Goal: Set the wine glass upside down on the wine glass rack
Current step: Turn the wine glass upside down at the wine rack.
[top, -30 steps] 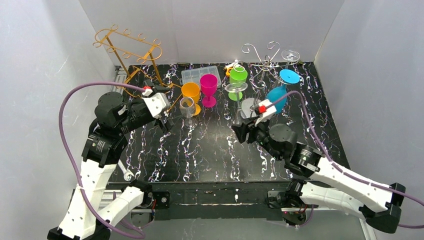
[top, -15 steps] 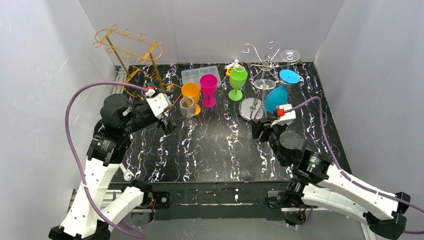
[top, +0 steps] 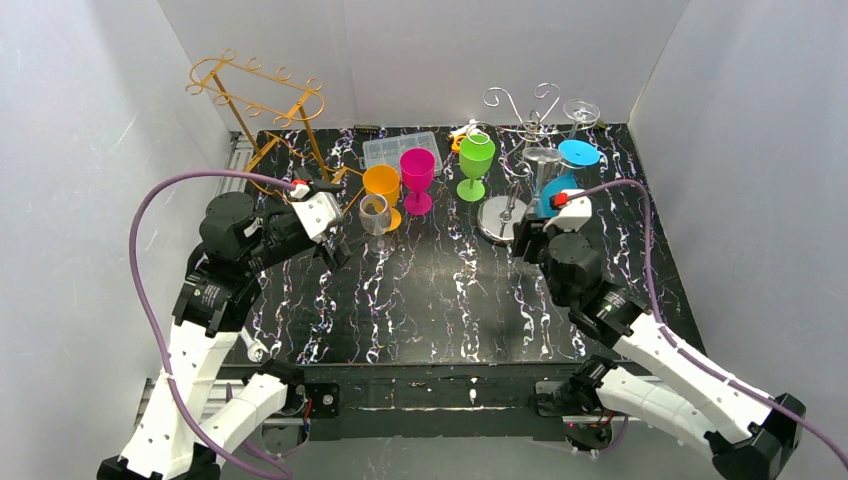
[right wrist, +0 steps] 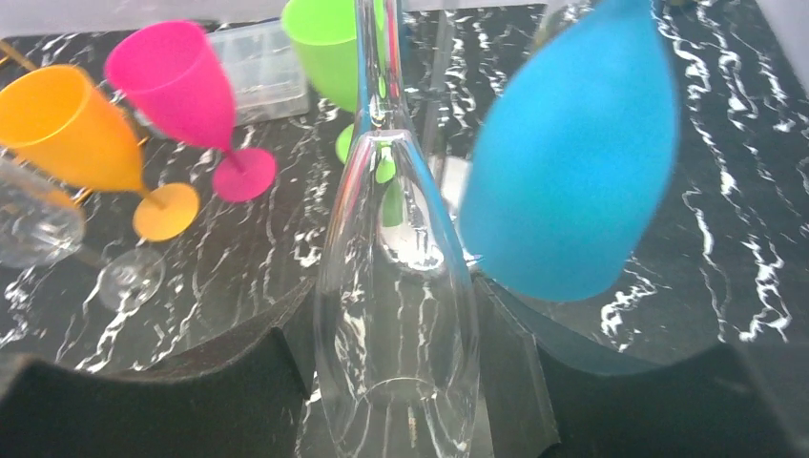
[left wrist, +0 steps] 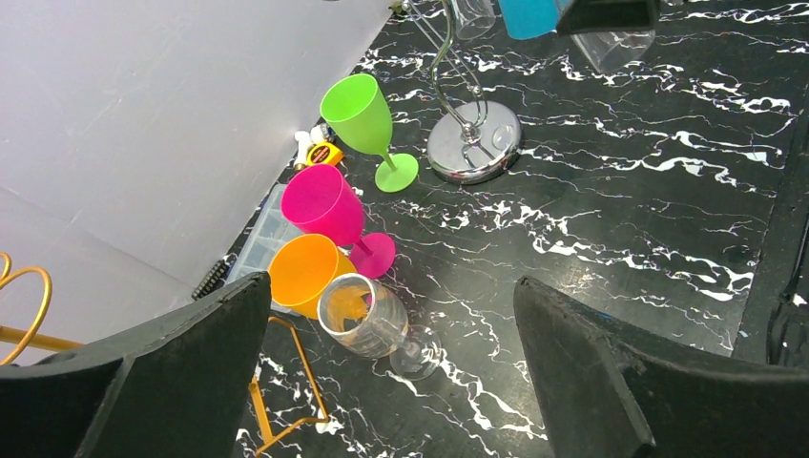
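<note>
The job looks most of the way through: the clear wine glass [right wrist: 396, 239] is already inverted, bowl down and stem pointing up, gripped around the bowl by the right end effector [top: 527, 238] and held up beside the silver wine glass rack [top: 498, 215], just next to a blue glass [right wrist: 572, 162] hanging there. Whether its foot has caught a rack arm I cannot tell; seating it and letting go seem to remain. The glass is tall, narrow and fully transparent, with a thin stem. The left end effector [top: 338, 240] hovers wide open and empty over the table [top: 420, 300].
</note>
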Controlling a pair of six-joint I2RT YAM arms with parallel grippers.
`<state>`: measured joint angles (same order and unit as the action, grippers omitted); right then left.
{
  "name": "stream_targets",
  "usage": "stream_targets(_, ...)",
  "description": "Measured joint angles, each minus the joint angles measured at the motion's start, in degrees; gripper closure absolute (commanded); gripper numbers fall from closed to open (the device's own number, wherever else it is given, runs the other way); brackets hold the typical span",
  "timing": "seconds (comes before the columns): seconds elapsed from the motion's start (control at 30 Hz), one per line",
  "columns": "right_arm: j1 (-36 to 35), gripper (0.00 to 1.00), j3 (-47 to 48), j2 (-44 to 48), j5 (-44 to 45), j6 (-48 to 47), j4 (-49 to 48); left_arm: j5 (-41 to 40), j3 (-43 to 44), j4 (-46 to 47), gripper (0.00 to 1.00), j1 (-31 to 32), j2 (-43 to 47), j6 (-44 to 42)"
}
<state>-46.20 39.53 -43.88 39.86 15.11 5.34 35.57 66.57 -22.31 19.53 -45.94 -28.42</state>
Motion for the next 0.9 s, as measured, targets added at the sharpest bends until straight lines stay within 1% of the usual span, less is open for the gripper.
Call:
stream_targets(0.07,3.75,0.99,0.00,0.00,-2.03,0.54,0.00,-0.09,-0.22,-0.02,0.02,0.04,0.31,-0.24)
stream_targets(0.13,4.94,0.99,0.02,-0.16,-4.25,1.01,-0.08,-0.17,-0.31,-0.02,0.02,0.07,0.46,-0.45)
stream_targets(0.33,5.26,0.99,0.02,-2.58,-8.68,1.23,-1.23,-0.24,-0.46,-0.02,0.02,0.09,0.45,-0.53)
stream_targets(0.9,6.19,0.99,1.97,-7.91,-12.32,-0.42,-5.07,-0.63,-0.81,0.00,0.02,0.09,0.81,-0.46)
